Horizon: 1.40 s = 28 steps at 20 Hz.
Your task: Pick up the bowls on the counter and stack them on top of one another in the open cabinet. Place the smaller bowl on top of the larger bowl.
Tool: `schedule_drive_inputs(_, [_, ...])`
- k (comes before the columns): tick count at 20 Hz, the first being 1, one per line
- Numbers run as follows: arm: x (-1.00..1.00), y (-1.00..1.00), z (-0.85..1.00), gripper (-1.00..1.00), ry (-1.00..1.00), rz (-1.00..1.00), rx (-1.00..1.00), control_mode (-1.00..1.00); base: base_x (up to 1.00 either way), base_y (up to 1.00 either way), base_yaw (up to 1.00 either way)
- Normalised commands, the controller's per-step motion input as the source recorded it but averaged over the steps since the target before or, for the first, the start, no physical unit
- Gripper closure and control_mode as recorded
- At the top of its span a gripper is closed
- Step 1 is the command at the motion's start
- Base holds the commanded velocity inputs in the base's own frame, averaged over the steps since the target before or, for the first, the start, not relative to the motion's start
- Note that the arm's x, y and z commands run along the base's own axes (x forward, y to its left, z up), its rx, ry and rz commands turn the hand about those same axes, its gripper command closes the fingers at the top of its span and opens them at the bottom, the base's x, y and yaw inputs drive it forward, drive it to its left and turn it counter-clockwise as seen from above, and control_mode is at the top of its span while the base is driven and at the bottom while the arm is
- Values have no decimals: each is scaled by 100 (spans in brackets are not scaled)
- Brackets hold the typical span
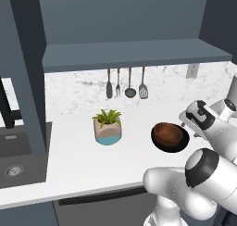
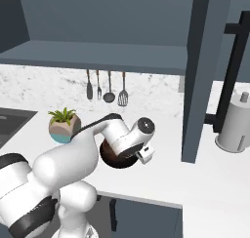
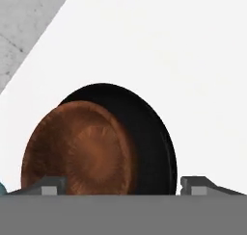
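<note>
Stock on the counter, read left to right from the left base view. Plant pot: sitting well left of the bowls, no part of my job. Smaller bowl: reddish-brown, already nested inside the larger bowl, whose glossy black rim is showing as a dark crescent beneath and around it. Gripper: in the hand view my two fingertips are standing wide apart, one low at each side, with nothing between them and nothing held.

Relation the next move is turning on: the stacked pair is lying straight ahead of my hand, just beyond the fingertips, with the brown bowl offset toward the left tip and the black rim running toward the right tip. Both bowls are round (so no long axis is dictating my wrist angle).

Open cabinet: its shelf is hanging above and behind the bowls, over the utensils. I am judging that the stack is in the wrong place; it is needing a lift upward and back.
</note>
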Motion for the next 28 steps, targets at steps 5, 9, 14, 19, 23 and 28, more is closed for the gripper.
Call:
schedule_drive_inputs(5, [-26, -28, 3, -100, 9, -2, 4, -100, 0, 0, 0])
schedule_drive_inputs(9, [0, 0, -32, -100, 2, 0, -3, -100, 0, 0, 0])
schedule_drive_inputs(14, [1, 0, -44, -100, 3, 0, 0, -100, 0, 0, 0])
schedule_drive_inputs(19, [12, 2, -42, -100, 6, 0, 0, -100, 0, 0, 0])
schedule_drive_inputs(23, [36, 2, -6, -100, 5, 0, 0, -100, 0, 0, 0])
schedule_drive_inputs(28, [17, 3, -30, -100, 8, 0, -2, -100, 0, 0, 0])
